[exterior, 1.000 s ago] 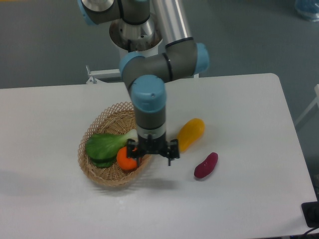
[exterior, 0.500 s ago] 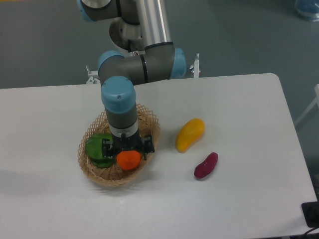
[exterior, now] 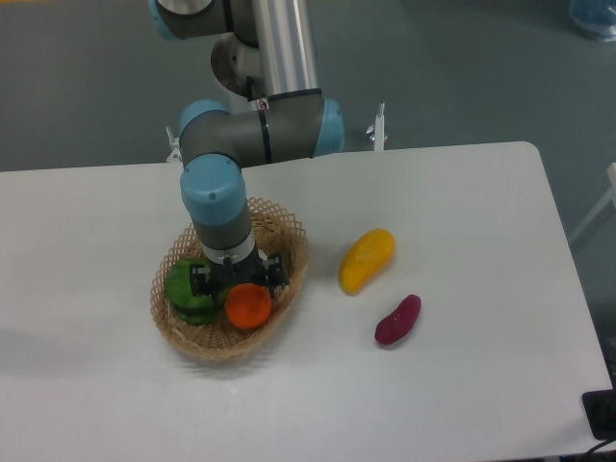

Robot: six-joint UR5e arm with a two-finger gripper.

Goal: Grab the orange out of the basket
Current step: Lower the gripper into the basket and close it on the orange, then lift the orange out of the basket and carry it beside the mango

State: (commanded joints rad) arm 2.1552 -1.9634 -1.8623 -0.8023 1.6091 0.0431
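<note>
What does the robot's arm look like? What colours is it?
The arm is made of thick round tubes. The long part is shiny silver metal, and the bendy joints are dark grey with light blue caps on their ends. At the bottom is a small black gripper with two fingers, fixed under a pale ring. No loose cables or markings show.

I see a yellow mango-like fruit [exterior: 367, 260] on my white table [exterior: 462, 192], a purple sweet potato [exterior: 397, 320] near it, and a leafy green vegetable [exterior: 183, 289] further left.
</note>
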